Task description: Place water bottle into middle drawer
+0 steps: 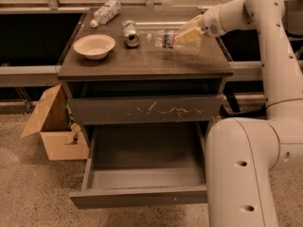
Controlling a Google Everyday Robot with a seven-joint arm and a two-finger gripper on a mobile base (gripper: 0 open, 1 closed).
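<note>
The water bottle [164,38], clear with a white cap and a blue-and-white label band, lies level with its cap pointing left, just above the right half of the cabinet top [142,63]. My gripper [190,32] reaches in from the right and is shut on the bottle's base end. The middle drawer [142,196], dark grey with a plain front, stands pulled open low down and its grey inside is bare.
On the cabinet top are a white bowl [93,45], a metal can [129,33] on its side and a bottle with a wide whitish label [106,12]. A shut drawer front with white scratches [147,110] is above the open one. An open cardboard box [52,126] stands at the left.
</note>
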